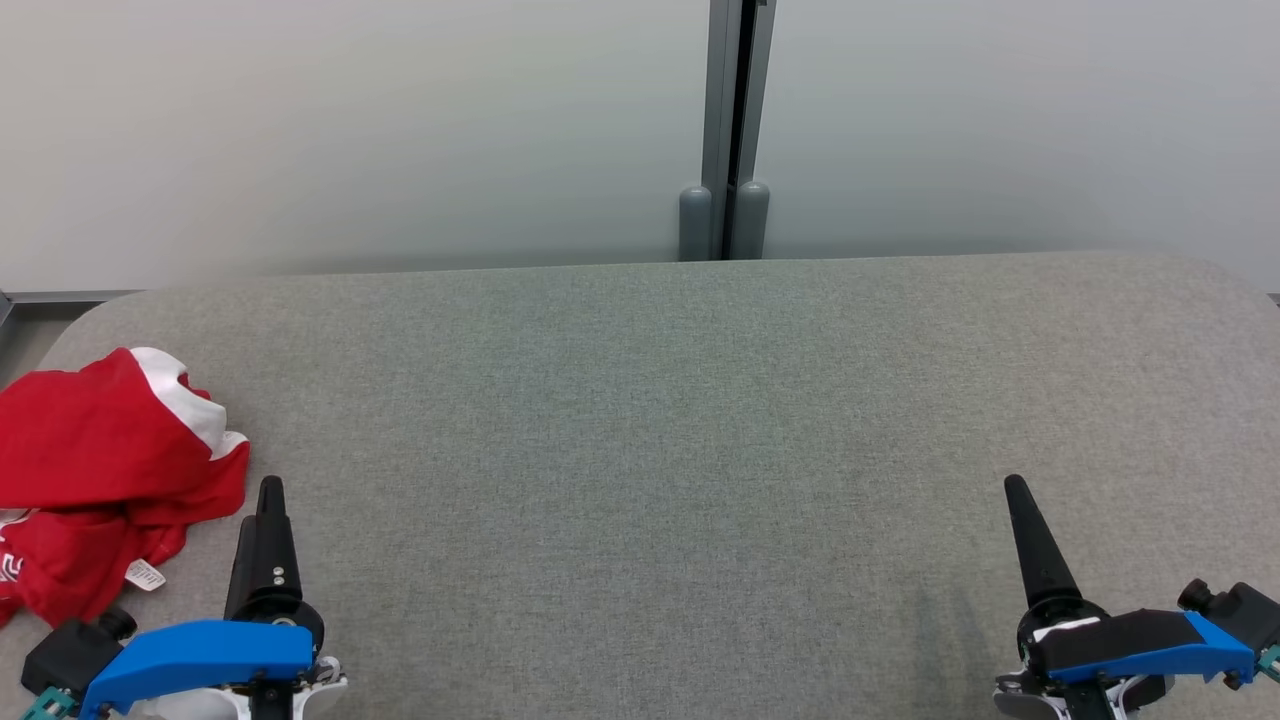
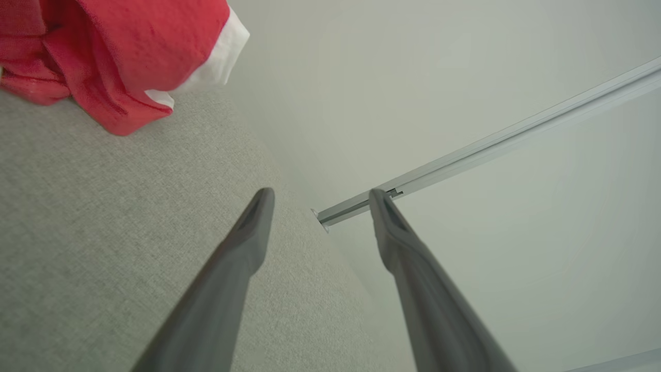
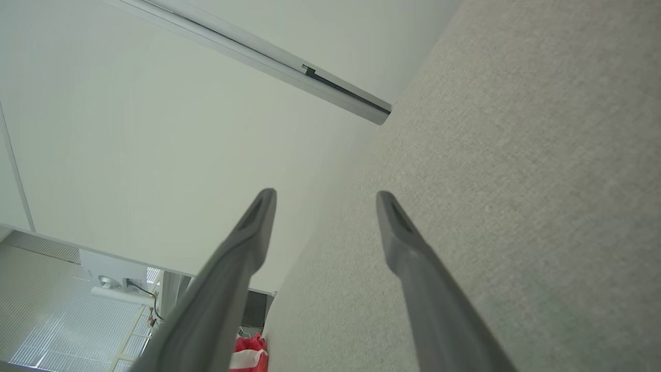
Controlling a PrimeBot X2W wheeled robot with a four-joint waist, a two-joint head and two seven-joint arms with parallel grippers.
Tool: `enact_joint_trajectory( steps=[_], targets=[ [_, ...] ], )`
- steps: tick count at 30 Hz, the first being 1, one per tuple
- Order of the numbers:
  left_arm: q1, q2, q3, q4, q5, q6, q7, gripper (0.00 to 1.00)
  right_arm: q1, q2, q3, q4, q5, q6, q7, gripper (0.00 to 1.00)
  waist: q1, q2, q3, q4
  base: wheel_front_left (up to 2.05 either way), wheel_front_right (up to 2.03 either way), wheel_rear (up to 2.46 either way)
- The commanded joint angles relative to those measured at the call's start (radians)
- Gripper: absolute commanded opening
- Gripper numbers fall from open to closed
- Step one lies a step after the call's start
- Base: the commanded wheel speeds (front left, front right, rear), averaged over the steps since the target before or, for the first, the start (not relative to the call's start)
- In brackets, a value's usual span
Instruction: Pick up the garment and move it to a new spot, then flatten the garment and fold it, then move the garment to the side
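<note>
The red garment [image 1: 95,470] with white trim is lying crumpled at the left end of the grey surface [image 1: 640,450], close to the left edge. The left hand [image 2: 321,196] is hanging just beside it, on the side toward the middle of the surface. Its two dark fingers are standing wide apart and are holding nothing. The right hand [image 3: 325,194] is hanging over the right end, well apart from the garment, also wide and empty. Both hands are pointing toward the pale wall [image 1: 350,130].
</note>
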Motion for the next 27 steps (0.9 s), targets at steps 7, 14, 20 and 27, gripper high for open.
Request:
enact_joint_trajectory(
  steps=[7, 14, 20, 27],
  targets=[
    [-0.014, 0.010, -0.009, -0.021, 0.133, -0.001, -0.029, 1.00, -0.006, -0.008, 0.011, -0.017, -0.114, 0.003, -0.029, 1.00, 0.0000, 0.0000, 0.002, 0.002, 0.00, 0.00, 0.00],
    [-0.006, 0.010, -0.020, -0.019, 0.260, 0.002, -0.052, 1.00, -0.003, -0.009, 0.026, -0.008, -0.217, 0.003, -0.053, 1.00, 0.0000, 0.0000, 0.002, 0.004, 0.00, 0.00, 0.00],
    [-0.003, 0.011, -0.028, -0.005, 0.368, 0.007, -0.071, 1.00, -0.002, -0.010, 0.034, -0.001, -0.301, 0.003, -0.072, 1.00, 0.0000, 0.0000, 0.004, 0.005, 0.00, 0.00, 0.00],
    [-0.006, 0.011, -0.038, 0.013, 0.479, 0.011, -0.091, 1.00, -0.004, -0.011, 0.040, 0.007, -0.392, 0.003, -0.092, 1.00, 0.0000, 0.0000, 0.008, 0.007, 0.00, 0.00, 0.00]
  ],
)
